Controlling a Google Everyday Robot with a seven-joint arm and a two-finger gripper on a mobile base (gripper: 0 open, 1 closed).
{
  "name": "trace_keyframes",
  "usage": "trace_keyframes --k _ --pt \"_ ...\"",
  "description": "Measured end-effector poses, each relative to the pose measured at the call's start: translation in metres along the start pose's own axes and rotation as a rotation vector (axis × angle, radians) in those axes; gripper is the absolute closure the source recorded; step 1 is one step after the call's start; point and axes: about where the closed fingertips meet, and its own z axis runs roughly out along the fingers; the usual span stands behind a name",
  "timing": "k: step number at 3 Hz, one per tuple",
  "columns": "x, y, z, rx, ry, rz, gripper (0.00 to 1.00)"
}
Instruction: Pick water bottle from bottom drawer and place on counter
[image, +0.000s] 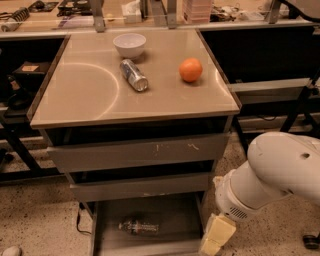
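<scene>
The water bottle (139, 227) lies on its side on the floor of the bottom drawer (170, 220), which is pulled out below two taller grey drawers. The counter (90, 95) is the tan glossy top above. My white arm comes in from the right. My gripper (214, 240) hangs low at the drawer's front right corner, to the right of the bottle and apart from it, partly cut off by the frame's bottom edge.
On the counter lie a silver can (134, 75), a white bowl (129, 44) and an orange (191, 69). Dark shelving stands to the left and right of the cabinet. Speckled floor surrounds the drawer.
</scene>
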Motion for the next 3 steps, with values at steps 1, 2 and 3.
trace_keyframes --k 1,2,3 --pt "0.009 0.016 0.049 -0.065 -0.005 0.056 0.00" --pt "0.020 0.026 0.113 -0.115 -0.020 0.119 0.00" --pt "0.024 0.031 0.167 -0.176 -0.039 0.197 0.00"
